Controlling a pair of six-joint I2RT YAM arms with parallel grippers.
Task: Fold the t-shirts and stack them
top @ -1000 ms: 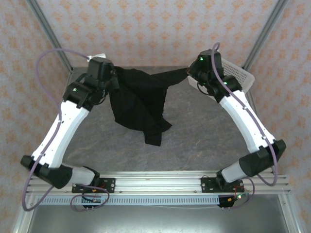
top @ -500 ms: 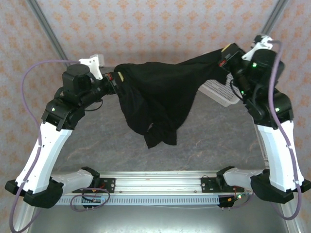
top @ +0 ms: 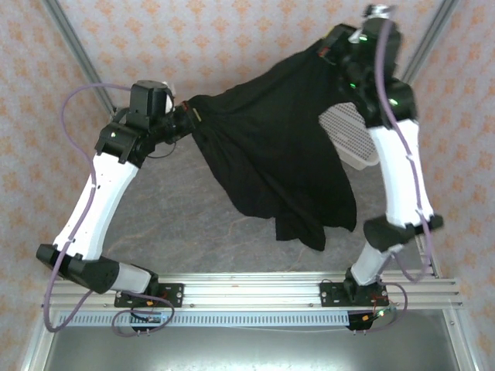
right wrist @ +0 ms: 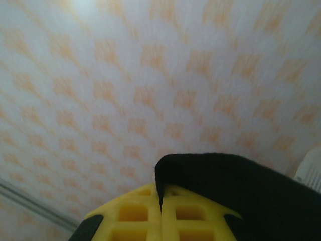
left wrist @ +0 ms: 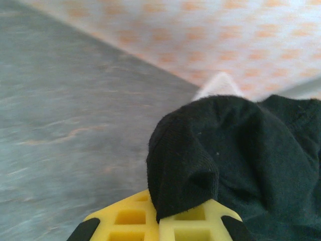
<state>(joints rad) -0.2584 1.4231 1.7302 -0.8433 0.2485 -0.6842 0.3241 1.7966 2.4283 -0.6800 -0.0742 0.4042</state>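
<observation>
My left pincer (top: 188, 117) at ten o'clock and right pincer (top: 329, 52) at one o'clock each clamp the black t-shirt (top: 278, 154), which I see stretched between them over the surface (top: 155, 224).

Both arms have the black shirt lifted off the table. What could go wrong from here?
1. Slip: the right fingers pinch only a thin edge of the t-shirt, and the left fingers a small fold. Tension between them may pull either free.
2. Snag: the cloth hangs next to the white basket and may catch its rim.
3. Creases: the shirt hangs uneven, one corner lowest, so it may land bunched on the table.
</observation>
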